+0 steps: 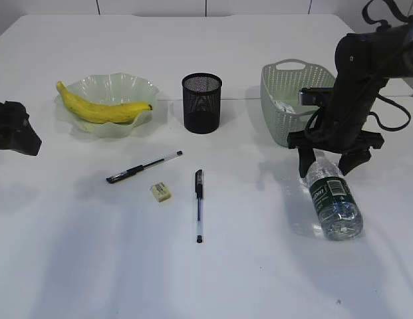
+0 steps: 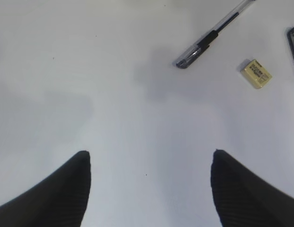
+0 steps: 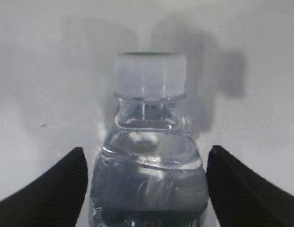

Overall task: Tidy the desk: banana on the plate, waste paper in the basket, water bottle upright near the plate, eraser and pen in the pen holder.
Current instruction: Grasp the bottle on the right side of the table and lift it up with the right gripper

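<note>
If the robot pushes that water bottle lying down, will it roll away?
Probably. The water bottle lies on its round side on the smooth desk, so a sideways nudge would likely roll it. It looks full, so likely heavy; its clear plastic may be slippery.
</note>
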